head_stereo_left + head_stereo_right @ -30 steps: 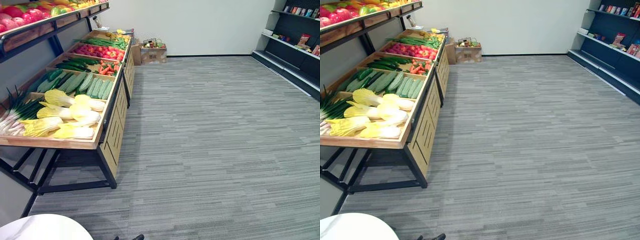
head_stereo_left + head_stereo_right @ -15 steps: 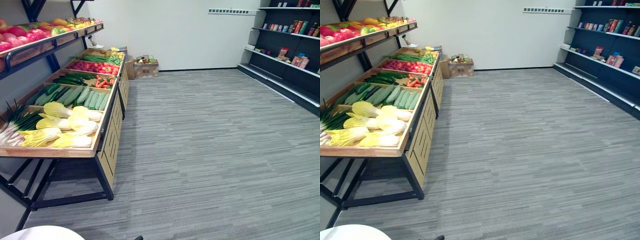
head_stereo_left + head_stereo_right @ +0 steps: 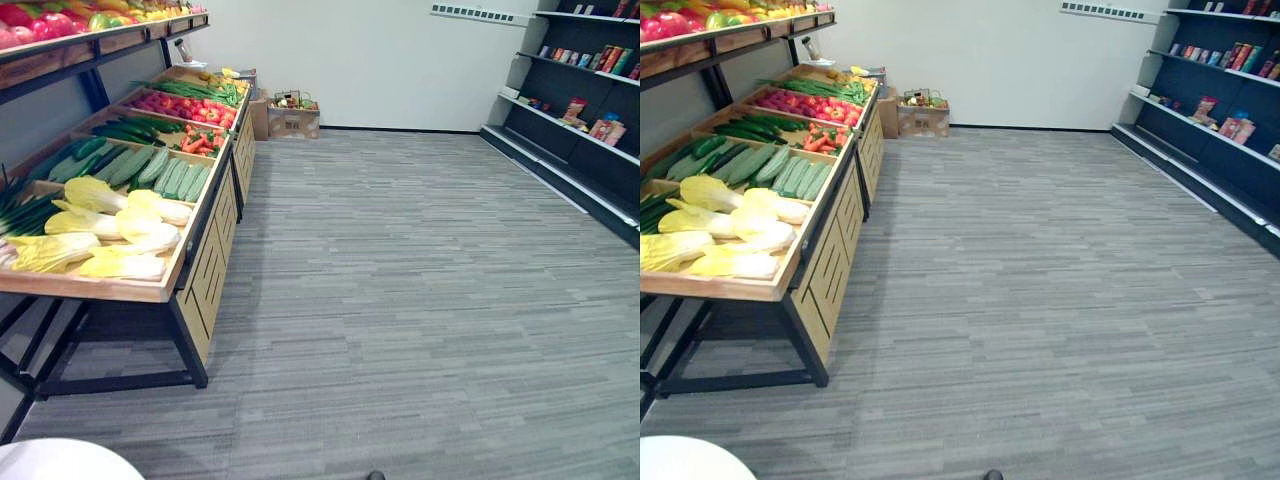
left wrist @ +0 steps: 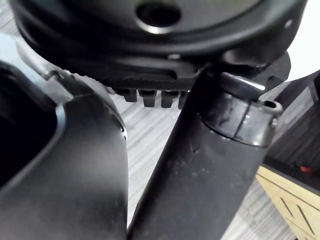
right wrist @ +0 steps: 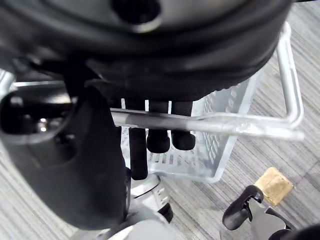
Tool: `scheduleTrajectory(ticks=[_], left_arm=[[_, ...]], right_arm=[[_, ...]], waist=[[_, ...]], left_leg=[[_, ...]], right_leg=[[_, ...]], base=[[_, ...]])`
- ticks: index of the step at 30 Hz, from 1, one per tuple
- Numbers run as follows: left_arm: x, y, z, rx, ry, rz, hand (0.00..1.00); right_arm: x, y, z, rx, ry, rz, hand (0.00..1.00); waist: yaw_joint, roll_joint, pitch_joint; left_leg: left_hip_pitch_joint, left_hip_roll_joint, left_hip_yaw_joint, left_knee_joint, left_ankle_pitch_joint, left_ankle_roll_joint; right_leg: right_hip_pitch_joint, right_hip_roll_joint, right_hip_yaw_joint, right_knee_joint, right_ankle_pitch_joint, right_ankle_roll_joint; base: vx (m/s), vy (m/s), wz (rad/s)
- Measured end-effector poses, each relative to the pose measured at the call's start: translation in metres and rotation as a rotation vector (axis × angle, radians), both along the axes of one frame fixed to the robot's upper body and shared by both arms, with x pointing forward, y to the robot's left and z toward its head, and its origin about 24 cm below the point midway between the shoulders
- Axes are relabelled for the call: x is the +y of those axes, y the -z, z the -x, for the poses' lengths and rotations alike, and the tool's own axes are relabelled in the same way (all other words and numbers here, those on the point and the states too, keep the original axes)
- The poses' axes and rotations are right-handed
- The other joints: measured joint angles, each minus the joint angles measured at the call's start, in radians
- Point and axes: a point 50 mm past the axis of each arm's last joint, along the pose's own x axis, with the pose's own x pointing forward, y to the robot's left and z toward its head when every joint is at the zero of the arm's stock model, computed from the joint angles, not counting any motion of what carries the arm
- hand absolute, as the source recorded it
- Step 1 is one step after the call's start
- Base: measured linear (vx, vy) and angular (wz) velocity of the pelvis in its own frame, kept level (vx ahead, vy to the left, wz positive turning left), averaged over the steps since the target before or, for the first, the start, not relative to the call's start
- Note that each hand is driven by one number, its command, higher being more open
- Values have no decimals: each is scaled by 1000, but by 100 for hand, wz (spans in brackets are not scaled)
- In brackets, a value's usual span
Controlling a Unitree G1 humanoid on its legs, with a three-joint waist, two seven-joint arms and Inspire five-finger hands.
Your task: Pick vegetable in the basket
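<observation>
Right wrist view: right hand [image 5: 90,165] closed round metal handle [image 5: 240,121], fingers [image 5: 158,135] hooked over the bar, pale slatted basket [image 5: 220,145] hanging below.

Left wrist view: left hand [image 4: 200,170] seen v. close, thumb across the frame; can't tell if spread or curled.

Eye views: veg [image 3: 150,180] lying on wooden stand [image 3: 205,285] at left, bins running near to far.
- Nearest bin: cabbages [image 3: 110,225], pale yellow-green, w/ spring onions [image 3: 25,215] at their left.
- Next bin back: cucumbers [image 3: 160,172].
- Further back: carrots [image 3: 200,142], then red veg [image 3: 195,105], poss. peppers or tomatoes.

Fruit [image 3: 60,15] on upper shelf [image 3: 100,42] above stand. Cardboard box [image 3: 293,120] by far wall. Dark shelves [image 3: 590,130] w/ packets along right. Grey striped floor [image 3: 420,300] btwn stand and shelves.
</observation>
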Motion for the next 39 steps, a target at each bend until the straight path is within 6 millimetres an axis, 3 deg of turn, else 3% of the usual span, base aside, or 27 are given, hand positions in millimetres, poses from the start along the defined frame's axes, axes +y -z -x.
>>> scheduleTrajectory(ticks=[1,3,4,6,8,10,11,13,14,15,16,17,18,19,20,21,22,24,28,30,31,32,33,34,36,38,39], left_arm=[[-2,1,4,12,-3,5,100],[-1,0,2,-9,-21,10,100],[-3,0,-2,-32,-25,17,100],[-4,-1,-10,-77,-21,16,100],[-4,-2,-14,-106,-19,19,100],[-6,-3,-19,-130,-9,25,100],[-7,-4,-25,-150,7,29,100],[-8,-4,-31,-163,26,32,100],[-7,-5,-31,-164,36,33,100],[-9,-4,-29,-158,46,36,100],[-9,-4,-30,-160,48,35,100],[-6,-5,-35,-170,60,21,100],[-5,-6,-36,-174,64,11,100],[-4,-6,-37,-182,55,9,100],[-4,-5,-33,-172,61,9,100],[-10,-4,-29,-158,71,21,100],[-13,-2,-20,-125,79,30,100],[-10,-1,-14,-100,75,28,100],[-9,-1,-12,-86,122,25,100],[-1,-2,-9,-69,137,2,100],[-1,-2,-9,-64,139,0,100],[-1,-2,-9,-58,138,-5,100],[-1,-1,-8,-50,134,-8,100],[-1,-1,-7,-46,133,-8,100],[-2,-1,-11,-50,134,-9,100],[-3,-2,-19,-70,133,-4,100],[-5,-2,-27,-90,133,0,100]], right_arm=[[0,0,6,24,-19,0,0],[1,1,13,56,-23,-9,0],[0,0,19,70,-19,-8,0],[-3,-1,21,75,-28,1,0],[-7,-1,19,65,-30,15,0],[-10,-2,11,43,-48,27,0],[-10,-1,3,19,-49,30,0],[-9,-2,-9,-22,-54,35,0],[-8,-2,-13,-39,-55,37,0],[-9,-2,-17,-56,-60,39,0],[-11,-3,-18,-62,-64,45,0],[-4,-2,-28,-85,-74,26,0],[3,-1,-36,-101,-81,10,0],[0,-2,-41,-115,-81,15,0],[-5,-3,-36,-101,-72,25,0],[-13,-4,-31,-90,-69,43,0],[-15,-4,-30,-84,-71,63,0],[-17,-5,-34,-99,-81,72,0],[-15,-4,-19,-81,-39,68,0],[-12,-4,-15,-98,-11,72,0],[-12,-4,-16,-101,-9,74,0],[-14,-4,-18,-113,2,79,0],[-14,-5,-21,-129,7,79,0],[-14,-5,-22,-133,11,80,0],[-13,-5,-23,-142,16,75,0],[-11,-4,-23,-141,10,68,0],[-8,-3,-16,-108,14,50,0]], waist=[[-2,30,-19],[-2,31,-28],[-1,41,-30],[2,58,-22],[4,53,-20],[14,44,-20],[23,34,-19],[25,15,-8],[36,-1,-6],[53,1,-11],[56,9,-12],[54,2,7],[61,9,25],[65,13,45],[60,24,39],[59,49,25],[60,46,8],[60,28,-8],[55,8,-37],[42,-27,-57],[41,-15,-52],[36,-20,-44],[29,-11,-43],[25,-10,-41],[17,8,-36],[-1,13,-33],[-4,16,-30]], left_leg=[[1,34,-5,47,-2,-7],[-98,84,-31,317,6,7],[-172,131,-35,518,22,32],[-270,152,-34,776,0,37],[-338,136,25,849,-44,51],[-388,99,85,743,-71,48],[-420,55,105,594,-72,45],[-457,-29,101,344,-17,47],[-451,-88,76,206,108,48],[-423,-126,48,96,239,39],[-416,-136,45,84,271,74],[-438,-136,42,154,242,88],[-510,-98,49,345,171,66],[-564,-84,67,473,144,58],[-569,-91,61,401,127,48],[-558,-79,59,323,184,60],[-528,-94,95,311,169,133],[-463,-134,131,232,157,129],[-300,-222,137,107,145,149],[-233,-270,129,83,112,167],[-211,-272,126,77,110,177],[-171,-270,118,72,93,189],[-134,-259,108,60,84,185],[-116,-250,105,49,82,183],[-71,-200,91,10,67,164],[-69,-163,56,2,51,141],[-68,-140,31,-4,40,122]], right_leg=[[3,34,-11,29,-50,-11],[57,70,-13,7,-79,-37],[114,107,-16,-46,-89,-53],[215,142,-12,-118,-95,-70],[302,146,-11,-179,-99,-77],[353,134,-7,-219,-99,-64],[361,113,-1,-230,-107,-52],[373,72,0,-248,-120,-27],[390,40,10,-254,-131,-8],[397,23,20,-275,-136,8],[401,27,20,-289,-138,12],[421,35,28,-326,-113,-3],[459,42,38,-355,-75,0],[481,44,49,-347,-72,4],[510,40,53,-341,-75,8],[509,58,54,-331,-77,13],[520,32,55,-298,-109,60],[489,-24,64,-206,-126,86],[351,-129,107,248,-117,103],[275,-209,102,477,-9,67],[265,-220,97,525,-5,61],[235,-233,76,604,-74,54],[204,-225,38,629,-148,59],[184,-215,16,619,-180,56],[95,-134,-44,448,-237,46],[35,-65,-29,189,-202,59],[18,-15,25,-37,-111,64]], base=[[418,-284,-17],[530,-368,-20],[430,-287,-8],[361,-154,-4],[352,-75,-4],[323,-23,-13],[302,52,-11],[301,100,-6],[370,139,-15],[458,164,-15],[425,118,2],[360,105,13],[271,100,14],[224,173,17],[150,173,13],[155,205,-7],[212,165,-42],[235,143,-40],[224,140,1],[322,88,8],[362,44,1],[339,22,7],[255,7,11],[208,-23,17],[189,-66,21],[215,-153,50],[236,-216,67]])
